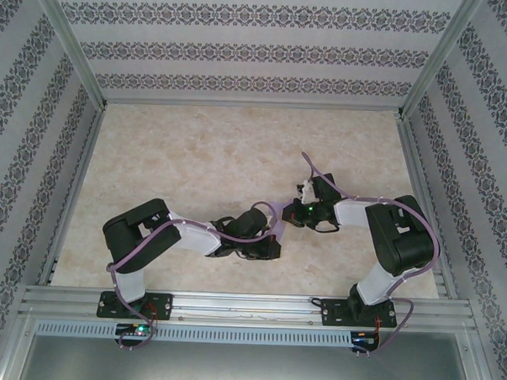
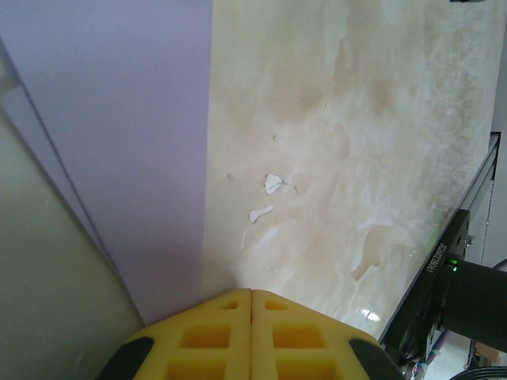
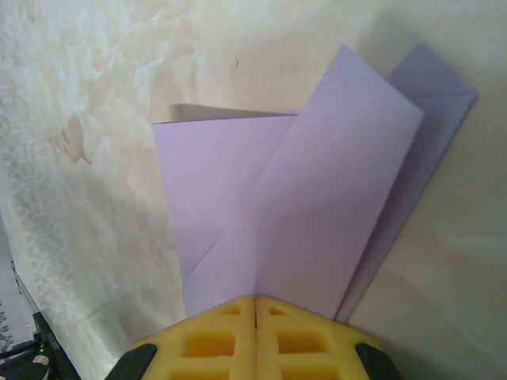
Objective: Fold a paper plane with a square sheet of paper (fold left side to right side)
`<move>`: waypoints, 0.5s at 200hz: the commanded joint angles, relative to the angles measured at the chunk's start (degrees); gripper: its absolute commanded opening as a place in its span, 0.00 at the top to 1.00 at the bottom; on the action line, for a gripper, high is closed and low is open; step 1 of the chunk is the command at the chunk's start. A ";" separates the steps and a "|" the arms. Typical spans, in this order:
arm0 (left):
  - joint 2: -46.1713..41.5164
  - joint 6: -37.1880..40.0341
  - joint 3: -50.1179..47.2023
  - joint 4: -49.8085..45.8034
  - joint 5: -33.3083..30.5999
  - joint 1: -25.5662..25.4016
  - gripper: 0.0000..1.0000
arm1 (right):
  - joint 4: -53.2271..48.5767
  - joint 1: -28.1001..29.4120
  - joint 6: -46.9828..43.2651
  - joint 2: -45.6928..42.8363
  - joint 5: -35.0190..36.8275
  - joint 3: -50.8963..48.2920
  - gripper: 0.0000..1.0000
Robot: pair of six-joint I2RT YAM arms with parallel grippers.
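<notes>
Paper (image 3: 317,198), folded, touching closed right gripper (image 3: 254,301), closed left gripper (image 2: 251,294) at its edge

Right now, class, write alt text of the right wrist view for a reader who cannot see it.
A partly folded sheet of lavender paper lies on a pale marbled table, one long flap slanting across the layers beneath. At the bottom edge, the right gripper, its yellow fingers shut together, sits over the paper's near end.
</notes>
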 commanded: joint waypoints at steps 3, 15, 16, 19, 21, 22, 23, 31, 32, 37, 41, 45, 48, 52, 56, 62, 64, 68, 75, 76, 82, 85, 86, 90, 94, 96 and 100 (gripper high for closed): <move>-0.30 -1.77 -2.89 -6.21 3.53 -3.05 0.94 | -5.38 -0.32 -1.52 4.68 9.29 -2.01 1.00; -0.56 -1.97 -3.16 -6.19 3.44 -3.14 0.94 | -5.34 -0.35 -1.52 4.75 9.29 -1.96 1.00; -0.55 -1.98 -3.16 -6.20 3.41 -3.14 0.94 | -5.36 -0.35 -1.52 4.76 9.29 -1.99 1.00; -0.65 -1.99 -3.21 -6.21 3.38 -3.14 0.94 | -5.44 -0.35 -1.52 4.76 9.29 -2.01 1.00; -0.69 -1.99 -3.30 -6.21 3.31 -3.16 0.94 | -5.37 -0.35 -1.47 4.76 9.29 -2.01 1.00; -0.70 -1.99 -3.32 -6.21 3.25 -3.15 0.94 | -5.38 -0.35 -1.50 4.76 9.29 -2.01 1.00; -0.71 -1.99 -3.37 -6.25 3.23 -3.19 0.94 | -5.34 -0.35 -1.51 4.76 9.29 -2.01 1.00; -0.96 -1.99 -3.49 -6.30 3.20 -3.23 0.94 | -5.29 -0.33 -1.59 4.85 9.36 -2.01 1.00; -1.01 -1.99 -3.50 -6.30 3.16 -3.23 0.94 | -5.29 -0.34 -1.60 4.85 9.41 -2.01 1.00; -1.18 -1.99 -3.63 -6.36 3.03 -3.23 0.94 | -5.31 -0.31 -1.60 4.85 9.36 -2.01 1.00; -1.30 -1.99 -3.76 -6.38 2.99 -3.23 0.94 | -5.29 -0.31 -1.60 4.85 9.37 -2.09 1.00; -1.47 -2.05 -3.84 -6.38 2.94 -3.23 0.94 | -5.36 -0.31 -1.60 4.92 9.37 -2.10 1.00; -1.56 -2.00 -3.88 -6.38 2.94 -3.27 0.94 | -5.31 -0.33 -1.60 4.94 9.37 -2.10 1.00; -1.67 -2.07 -3.95 -6.47 2.87 -3.28 0.94 | -5.34 -0.30 -1.60 4.94 9.32 -2.10 1.00; -1.80 -1.99 -4.03 -6.51 2.85 -3.31 0.94 | -5.30 -0.23 -1.60 4.94 9.29 -2.10 1.00; -1.99 -2.05 -4.13 -6.56 2.74 -3.31 0.94 | -5.32 -0.26 -1.60 4.89 9.29 -2.02 1.00; -2.04 -2.03 -4.17 -6.56 2.75 -3.32 0.94 | -5.34 -0.27 -1.56 4.93 9.29 -2.01 1.00; -2.11 -2.09 -4.26 -6.56 2.66 -3.32 0.94 | -5.32 -0.27 -1.60 4.94 9.29 -2.01 1.00; -2.28 -2.08 -4.35 -6.65 2.67 -3.32 0.94 | -5.37 -0.27 -1.60 4.94 9.20 -2.01 1.00; -2.33 -2.08 -4.37 -6.65 2.67 -3.32 0.94 | -5.38 -0.27 -1.60 4.94 9.20 -2.01 1.00; -2.45 -2.08 -4.46 -6.65 2.58 -3.32 0.94 | -5.31 -0.27 -1.59 4.85 9.20 -1.96 1.00; -2.53 -2.12 -4.48 -6.65 2.57 -3.32 0.94 | -5.29 -0.27 -1.60 4.85 9.20 -1.94 1.00; -2.54 -2.10 -4.52 -6.65 2.53 -3.32 0.94 | -5.29 -0.27 -1.60 4.85 9.20 -1.93 1.00; -2.72 -2.08 -4.59 -6.65 2.56 -3.32 0.94 | -5.29 -0.27 -1.60 4.85 9.15 -1.92 1.00; -2.84 -2.08 -4.63 -6.72 2.52 -3.30 0.94 | -5.41 -0.27 -1.60 4.85 9.11 -1.85 1.00; -2.89 -2.10 -4.58 -6.73 2.46 -3.31 0.94 | -5.45 -0.27 -1.60 4.85 9.05 -1.84 1.00; -3.13 -2.08 -4.61 -6.73 2.37 -3.32 0.94 | -5.47 -0.22 -1.60 4.85 8.98 -1.83 1.00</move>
